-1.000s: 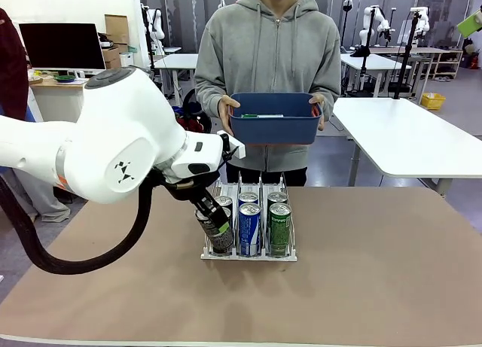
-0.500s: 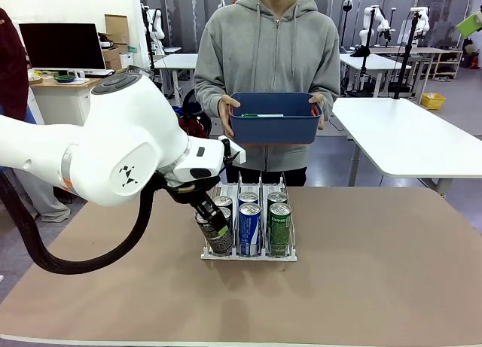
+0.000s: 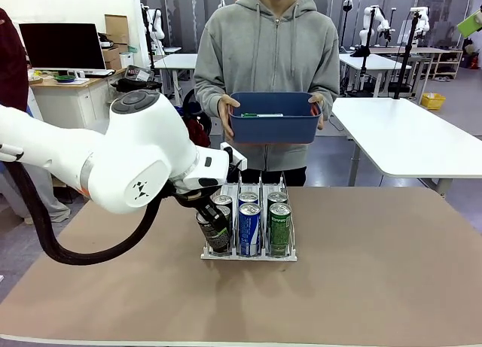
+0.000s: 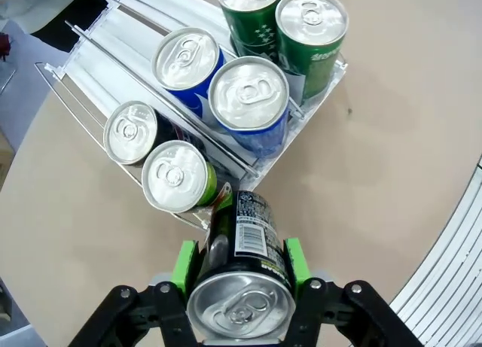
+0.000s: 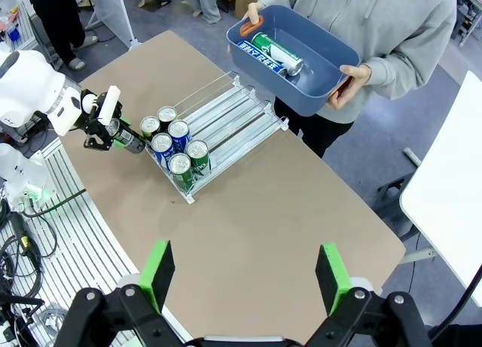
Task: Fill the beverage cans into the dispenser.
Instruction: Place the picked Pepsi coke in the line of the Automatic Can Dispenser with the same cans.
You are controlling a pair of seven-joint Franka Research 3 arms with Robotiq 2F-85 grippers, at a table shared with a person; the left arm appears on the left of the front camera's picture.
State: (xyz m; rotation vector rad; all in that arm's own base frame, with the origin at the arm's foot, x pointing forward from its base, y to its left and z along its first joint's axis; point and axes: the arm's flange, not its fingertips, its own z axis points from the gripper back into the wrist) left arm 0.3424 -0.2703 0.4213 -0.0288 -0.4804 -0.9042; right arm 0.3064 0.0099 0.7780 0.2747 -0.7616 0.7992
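Worktop (image 3: 361, 272): L arm (image 3: 135, 159) bent low, L claw (image 3: 213, 215) clamped on tilted black can (image 4: 245, 226) at dispenser (image 3: 248, 257) front-left; R claw (image 5: 245, 275) fully open, held high.

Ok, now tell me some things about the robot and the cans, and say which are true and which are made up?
1. The left gripper is holding a black can. True.
2. The dispenser has nothing in it. False: six cans stand in it, two in each lane.
3. The person is holding the blue tub. True.
4. The right gripper grips a green can. False: it is open and holds nothing.
5. The blue tub is empty. False: a green can and a blue-and-white can lie in it.
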